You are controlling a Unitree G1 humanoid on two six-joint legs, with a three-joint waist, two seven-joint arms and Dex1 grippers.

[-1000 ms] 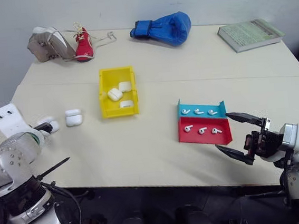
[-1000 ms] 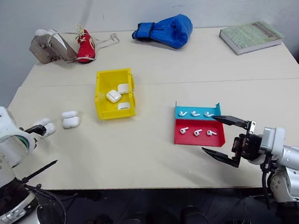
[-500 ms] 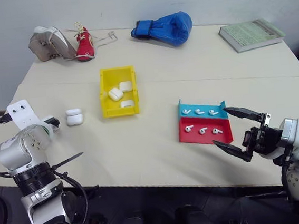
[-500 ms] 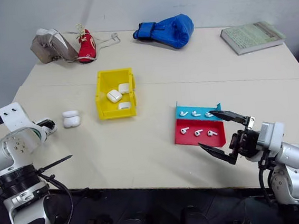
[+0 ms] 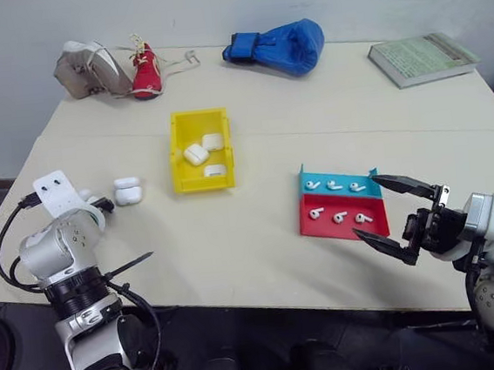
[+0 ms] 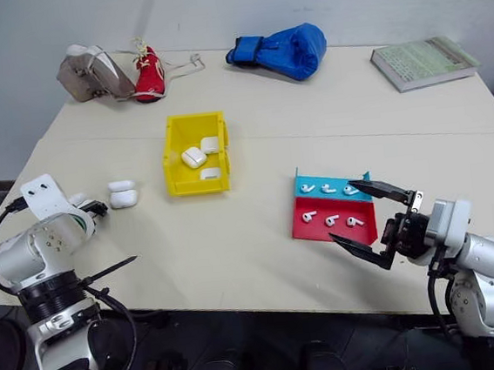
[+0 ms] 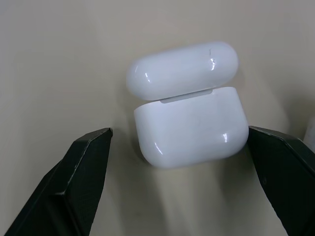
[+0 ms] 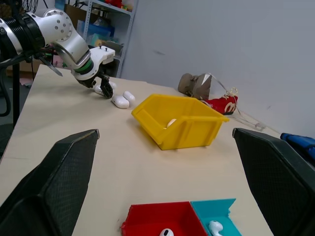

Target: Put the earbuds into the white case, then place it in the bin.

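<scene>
1. Right gripper (image 5: 410, 219): jaws apart, empty, just beside the red-and-blue tray (image 5: 323, 226) holding the earbuds (image 5: 339, 217).
2. Left gripper (image 7: 182, 172): jaws apart, straddling the white case (image 7: 189, 124), lid ajar. Likely light, rigid, glossy and slippery; pinch the lower body's flat sides, not the lid.
3. Yellow bin (image 5: 179, 156) beyond, already holding cases.

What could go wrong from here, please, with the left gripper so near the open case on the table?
1. The left gripper straddles the white case off-centre: one finger almost touches it, the other stands apart. Closing may push or spin the glossy case instead of gripping it.
2. Its lid is ajar; a squeeze could snap it shut before any earbuds go in.
3. The earbuds lie small in the red-and-blue tray beside the open right gripper; picking one could knock others out.
</scene>
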